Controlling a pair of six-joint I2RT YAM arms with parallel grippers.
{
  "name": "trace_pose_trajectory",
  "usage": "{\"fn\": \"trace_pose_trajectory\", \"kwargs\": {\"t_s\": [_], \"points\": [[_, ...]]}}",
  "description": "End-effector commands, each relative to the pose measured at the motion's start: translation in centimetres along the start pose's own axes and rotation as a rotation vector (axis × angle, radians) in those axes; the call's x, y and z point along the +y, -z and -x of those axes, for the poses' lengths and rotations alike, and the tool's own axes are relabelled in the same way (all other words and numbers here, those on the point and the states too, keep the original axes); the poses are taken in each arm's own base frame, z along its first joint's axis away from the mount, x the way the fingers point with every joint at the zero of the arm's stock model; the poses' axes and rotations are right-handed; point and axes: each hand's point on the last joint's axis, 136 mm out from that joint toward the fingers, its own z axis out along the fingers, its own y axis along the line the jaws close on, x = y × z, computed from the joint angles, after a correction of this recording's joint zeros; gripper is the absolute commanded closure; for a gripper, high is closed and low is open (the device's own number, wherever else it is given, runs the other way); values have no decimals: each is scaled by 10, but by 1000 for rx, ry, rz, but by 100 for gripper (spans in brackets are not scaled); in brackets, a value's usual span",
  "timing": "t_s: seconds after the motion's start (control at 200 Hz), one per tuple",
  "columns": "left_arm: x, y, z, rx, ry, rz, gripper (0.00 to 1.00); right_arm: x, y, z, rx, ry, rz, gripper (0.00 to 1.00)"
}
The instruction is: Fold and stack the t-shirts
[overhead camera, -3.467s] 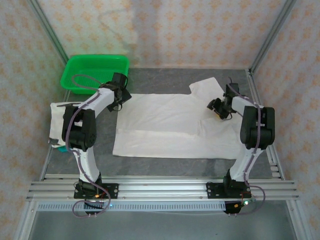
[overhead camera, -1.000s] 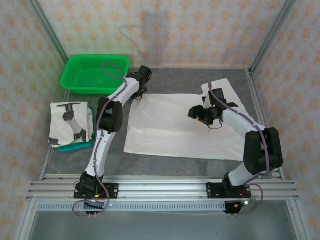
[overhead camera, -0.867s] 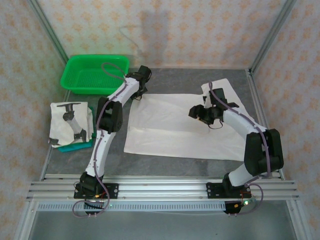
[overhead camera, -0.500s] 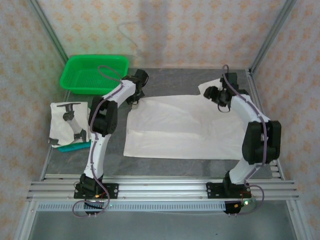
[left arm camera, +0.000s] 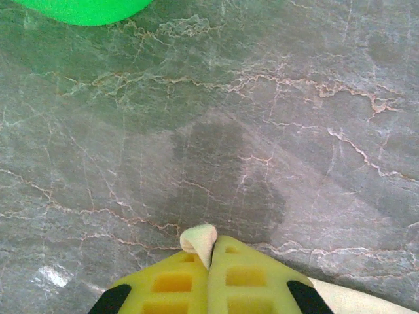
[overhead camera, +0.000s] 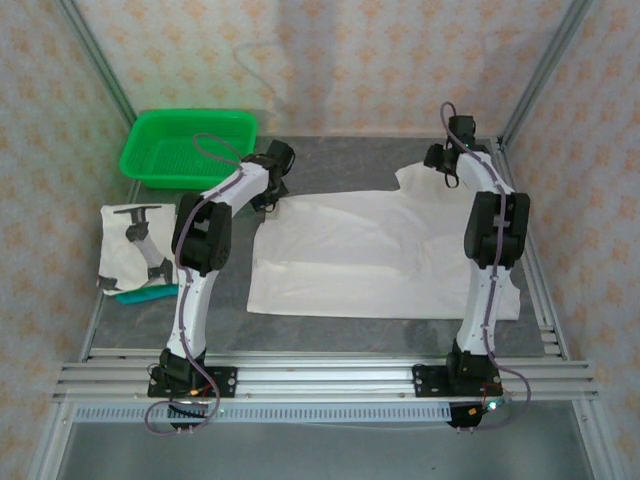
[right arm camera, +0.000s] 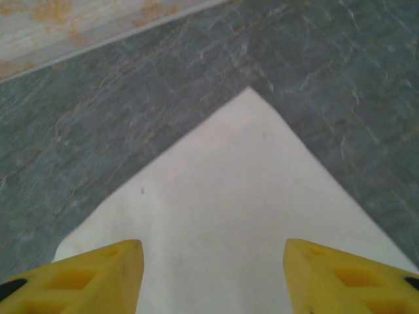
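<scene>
A white t-shirt (overhead camera: 370, 250) lies spread flat on the grey table. My left gripper (overhead camera: 268, 198) is at its far left corner. In the left wrist view the left gripper (left arm camera: 211, 261) is shut on a small fold of the t-shirt's fabric (left arm camera: 200, 238), just above the table. My right gripper (overhead camera: 431, 169) is at the far right sleeve (overhead camera: 412, 180). The right wrist view shows the right gripper (right arm camera: 213, 261) open, its yellow fingers (right arm camera: 98, 269) standing wide apart over the sleeve's pointed corner (right arm camera: 249, 190). A stack of folded t-shirts (overhead camera: 140, 248) lies at the left.
A green mesh basket (overhead camera: 185, 146) stands at the back left, close behind the left arm. The folded stack rests on something teal (overhead camera: 150, 294). Metal frame posts and papered walls enclose the table; bare grey table (overhead camera: 340, 160) lies behind the shirt.
The right arm swung from over the shirt's right side to the far right sleeve, gripper still open. The shirt's right side now lies spread out. The left gripper closed on the corner, shifting slightly right.
</scene>
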Motion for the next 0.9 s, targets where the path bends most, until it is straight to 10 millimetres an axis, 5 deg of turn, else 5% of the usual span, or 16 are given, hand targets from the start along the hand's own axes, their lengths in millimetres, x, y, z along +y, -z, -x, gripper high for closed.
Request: {"fn": "trace_pose_trajectory", "kwargs": {"t_s": [0.0, 0.355, 0.64, 0.896], "points": [[-1, 11, 5, -17, 12, -17, 100, -12, -19, 3, 29, 51, -51, 41], [2, 19, 5, -17, -13, -8, 100, -19, -76, -14, 128, 107, -70, 41], [2, 21, 2, -16, 2, -21, 100, -25, -86, -58, 304, 141, -87, 49], [-1, 23, 4, -15, 3, -30, 100, -12, -85, -97, 419, 307, -160, 53]]}}
